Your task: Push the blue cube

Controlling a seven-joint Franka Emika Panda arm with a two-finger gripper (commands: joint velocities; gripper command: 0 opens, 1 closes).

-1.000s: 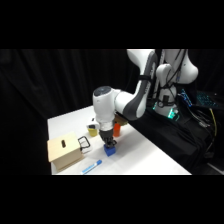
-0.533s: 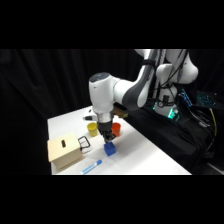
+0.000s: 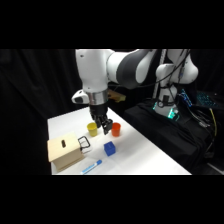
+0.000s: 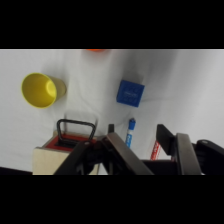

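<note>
One small blue cube (image 3: 109, 148) is the whole job here, and it sits free on the white bench (image 3: 150, 155), well clear of the gripper (image 3: 105, 128), which hangs above and a little behind it, between the yellow cup (image 3: 92, 129) and the orange cup (image 3: 116, 129).

To push it cleanly, I judge the gripper should first come down until its tips are just off the bench surface on one flat face of the cube, not at a corner, so the cube slides straight rather than spinning away. The safest line looks to be toward open bench. The tan box (image 3: 66, 150) with its black handle (image 3: 84, 144) and the light-blue marker-like stick (image 3: 91, 166) both lie near the cube on the box side, so a push that way risks jamming or dragging them along. The two cups stand close to the descent path and could be clipped.

The arm reaches over from its base at the upper right, wrist pointing nearly straight down. In the wrist view the fingers (image 4: 177, 150) stand apart with a clear gap, holding nothing, and the cube (image 4: 130, 93) lies ahead of them, with the yellow cup (image 4: 41, 90) off to one side.
</note>
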